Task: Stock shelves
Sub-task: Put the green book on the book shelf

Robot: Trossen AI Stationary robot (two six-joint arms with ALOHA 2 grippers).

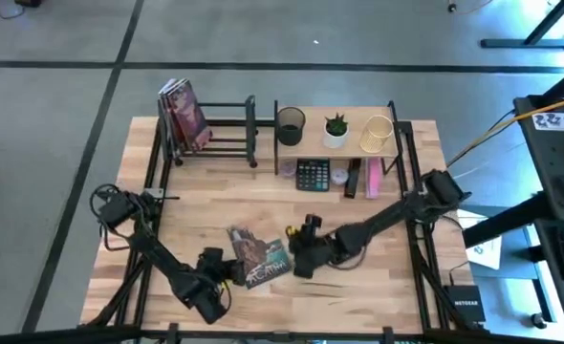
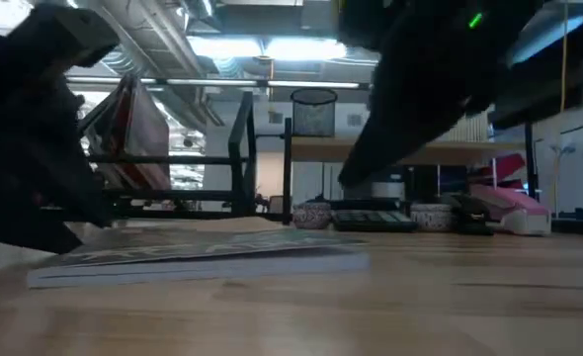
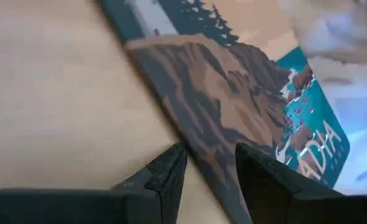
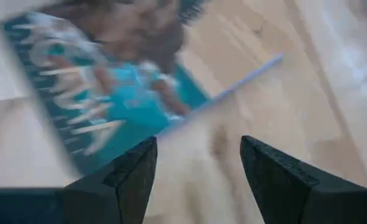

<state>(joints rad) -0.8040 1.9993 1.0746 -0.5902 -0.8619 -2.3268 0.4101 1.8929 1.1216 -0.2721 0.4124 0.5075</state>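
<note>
Two arms: both low over the book (image 1: pixel 259 256), which serves as landmark for all places below.
Book: lies flat on the table (image 1: pixel 378 296), cover up, brown cliff and teal sea artwork; low view shows it flat on the wood (image 2: pixel 198 259).
Left gripper (image 1: pixel 227 271): at the book's edge on the left arm's side; in the left wrist view the fingers (image 3: pixel 165 177) are parted, one on bare wood, the other over the cover, straddling the book's edge. Nothing pinched.
Right gripper (image 1: pixel 299 256): at the opposite edge of the book; right wrist view shows its fingers (image 4: pixel 134 171) spread wide, the book's corner just beyond them, nothing between them.
Book rack (image 1: pixel 220 129): black metal bars, well beyond the book at the table's far side, toward the left arm's half; holds several books (image 1: pixel 184 113) leaning at its outer end, the rest of its length bare.
Board shelf (image 1: pixel 358 143): light wood on thin black uprights, beside the rack, far from the book.
On the shelf top: black mesh cup (image 1: pixel 291 125), small potted plant (image 1: pixel 336 129), gold wire holder (image 1: pixel 378 134).
Under the shelf's front edge: calculator (image 1: pixel 312 174), pink stapler (image 1: pixel 372 178), other small items too small to tell.
</note>
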